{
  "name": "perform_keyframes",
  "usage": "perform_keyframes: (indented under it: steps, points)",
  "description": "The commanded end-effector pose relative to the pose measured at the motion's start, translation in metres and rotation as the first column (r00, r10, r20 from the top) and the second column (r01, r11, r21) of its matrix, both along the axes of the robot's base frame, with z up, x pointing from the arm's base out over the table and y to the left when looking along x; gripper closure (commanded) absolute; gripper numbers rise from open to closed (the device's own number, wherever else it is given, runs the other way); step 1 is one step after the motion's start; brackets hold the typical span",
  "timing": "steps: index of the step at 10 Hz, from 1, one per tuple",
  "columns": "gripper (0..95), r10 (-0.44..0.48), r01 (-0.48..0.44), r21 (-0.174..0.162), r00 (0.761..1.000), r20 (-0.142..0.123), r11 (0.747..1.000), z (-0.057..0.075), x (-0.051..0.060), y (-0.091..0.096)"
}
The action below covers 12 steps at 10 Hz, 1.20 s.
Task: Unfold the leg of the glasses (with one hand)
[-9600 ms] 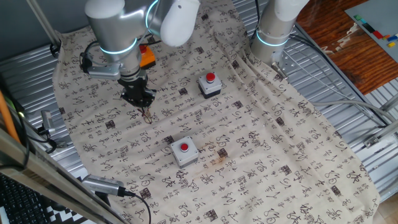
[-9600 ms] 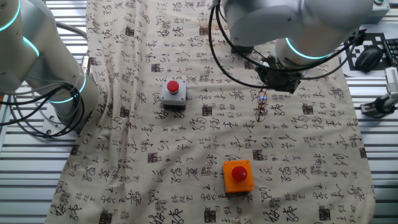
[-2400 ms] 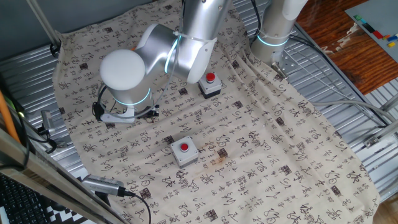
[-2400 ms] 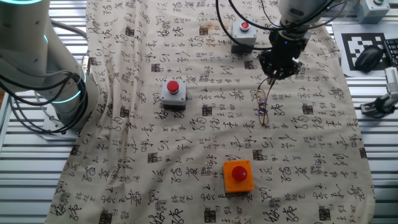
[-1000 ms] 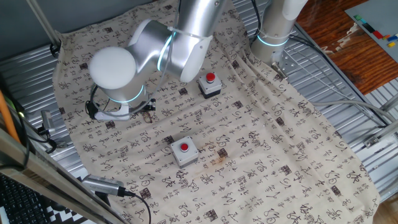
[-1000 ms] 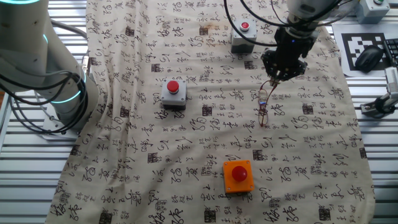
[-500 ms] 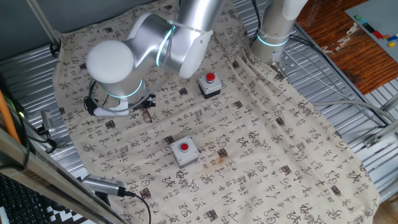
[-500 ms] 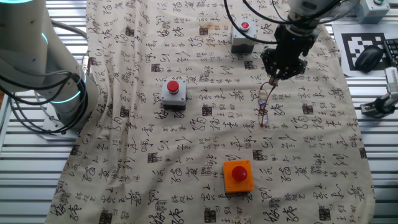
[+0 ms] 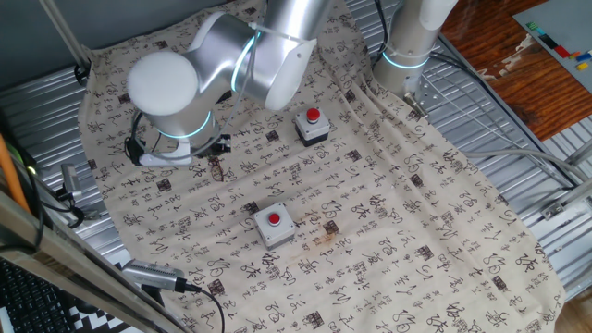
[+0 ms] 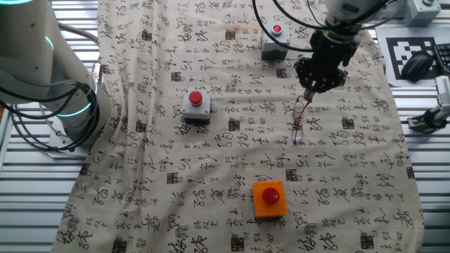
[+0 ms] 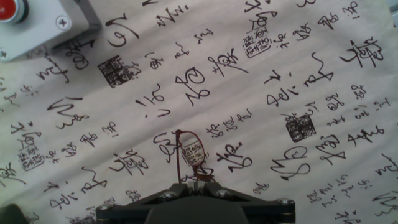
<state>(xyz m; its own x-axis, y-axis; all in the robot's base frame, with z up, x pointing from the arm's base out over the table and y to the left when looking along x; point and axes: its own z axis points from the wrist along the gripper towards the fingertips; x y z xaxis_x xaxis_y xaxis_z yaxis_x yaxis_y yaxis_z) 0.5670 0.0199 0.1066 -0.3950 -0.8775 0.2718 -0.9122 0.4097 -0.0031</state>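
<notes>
The glasses (image 10: pixel 298 121) are thin, with a reddish-brown wire rim, and hang over the printed cloth in the other fixed view. One end is held in my gripper (image 10: pixel 309 93). In the hand view the glasses (image 11: pixel 187 151) sit just ahead of my gripper (image 11: pixel 198 182). Its jaws are shut together on a thin end of the frame, which looks like the leg. In one fixed view the glasses (image 9: pixel 216 168) show just below the arm's big joint, which hides the gripper.
Two grey boxes with red buttons (image 10: pixel 196 105) (image 10: pixel 275 41) and an orange button box (image 10: pixel 270 199) stand on the cloth. The nearer grey box shows in the hand view (image 11: pixel 43 28) at top left. A second arm's base (image 10: pixel 42 84) stands at the left.
The arm has shifted a little away, pulling the held end of the glasses with it. The glasses now show clear of the arm in one fixed view. The gripper stays shut.
</notes>
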Motion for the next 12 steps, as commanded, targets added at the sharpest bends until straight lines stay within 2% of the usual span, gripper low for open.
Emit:
perform_keyframes:
  steps: [1, 6, 8, 9, 12]
  points:
    - [95.0, 0.006, -0.006, 0.002, 1.000, -0.002, 1.000, 0.002, -0.002, -0.004]
    - [95.0, 0.025, -0.025, -0.001, 1.000, -0.005, 1.000, 0.010, -0.006, -0.013]
    - [95.0, 0.021, -0.021, 0.007, 1.000, -0.004, 1.000, 0.013, -0.008, -0.015]
    - [95.0, 0.000, 0.000, 0.013, 1.000, 0.000, 1.000, 0.017, -0.006, -0.008]
    - [95.0, -0.010, 0.010, 0.015, 1.000, 0.001, 1.000, 0.018, 0.004, 0.012]
